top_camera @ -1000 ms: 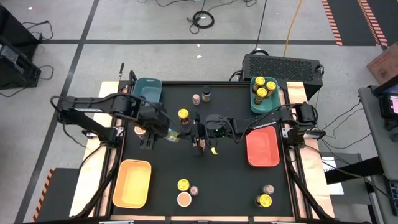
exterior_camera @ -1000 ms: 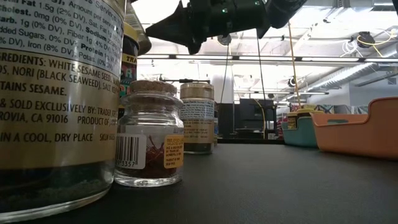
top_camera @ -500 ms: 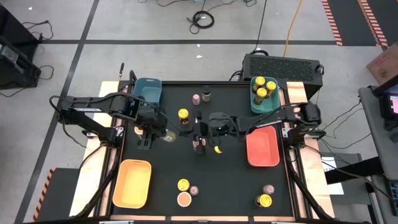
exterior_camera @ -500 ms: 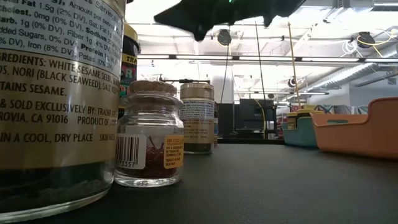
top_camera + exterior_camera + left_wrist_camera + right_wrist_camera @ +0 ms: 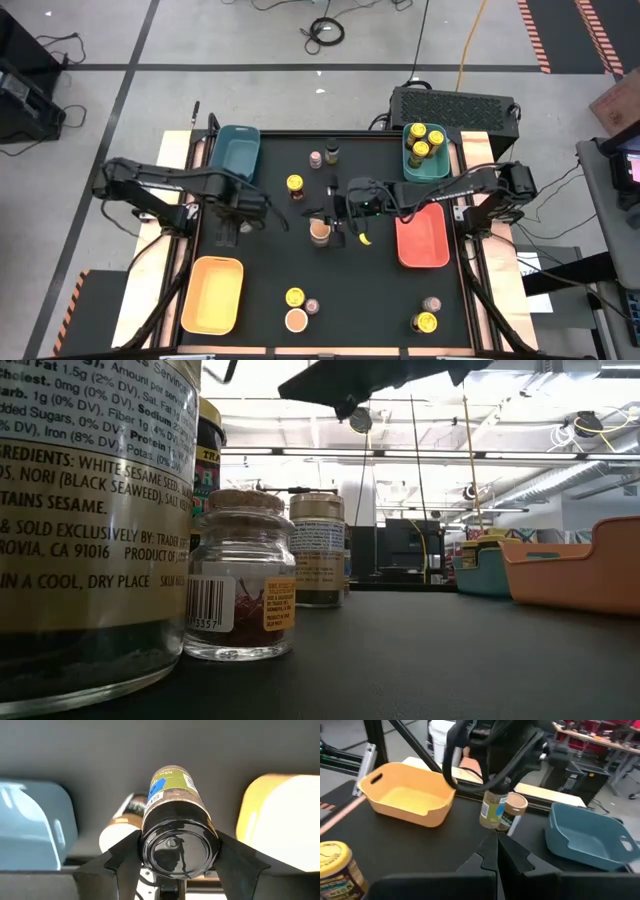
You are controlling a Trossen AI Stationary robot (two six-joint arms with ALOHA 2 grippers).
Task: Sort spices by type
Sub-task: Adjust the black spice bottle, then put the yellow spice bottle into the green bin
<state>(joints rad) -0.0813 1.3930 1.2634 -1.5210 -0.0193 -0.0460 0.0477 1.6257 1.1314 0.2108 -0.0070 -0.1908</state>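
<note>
- Left gripper (image 5: 247, 208) at the left side of the bench (image 5: 370, 290), between the blue tray (image 5: 236, 152) and the yellow tray (image 5: 212, 293). Fingers (image 5: 120, 854) pinched on a dark-lidded jar (image 5: 178, 827), lid toward the wrist camera, green label and blue sticker pointing away.
- From the right wrist view the same jar hangs off the bench surface under the left gripper, tilted; a tan-lidded jar (image 5: 515, 806) stands just behind it.
- Right gripper (image 5: 342, 212) over the bench middle, fingers (image 5: 492, 856) pressed together, nothing between them. A tan-lidded jar (image 5: 319, 231) stands just beside it; a yellow-lidded jar lying on its side (image 5: 364, 238) is near on the other side.
- Teal tray (image 5: 423, 166) at the far right corner holds three yellow-lidded jars (image 5: 421, 143). Red tray (image 5: 421, 240) on the right side.
- Loose on the bench: one yellow-lidded jar (image 5: 294, 184) and two small jars (image 5: 323, 156) toward the far edge; a cluster of three (image 5: 298, 308) at the near edge; two more (image 5: 427, 315) at the near right.
- Low view: a large labelled jar (image 5: 95, 520) fills the left, a small cork-topped jar (image 5: 240, 575) beside it.
</note>
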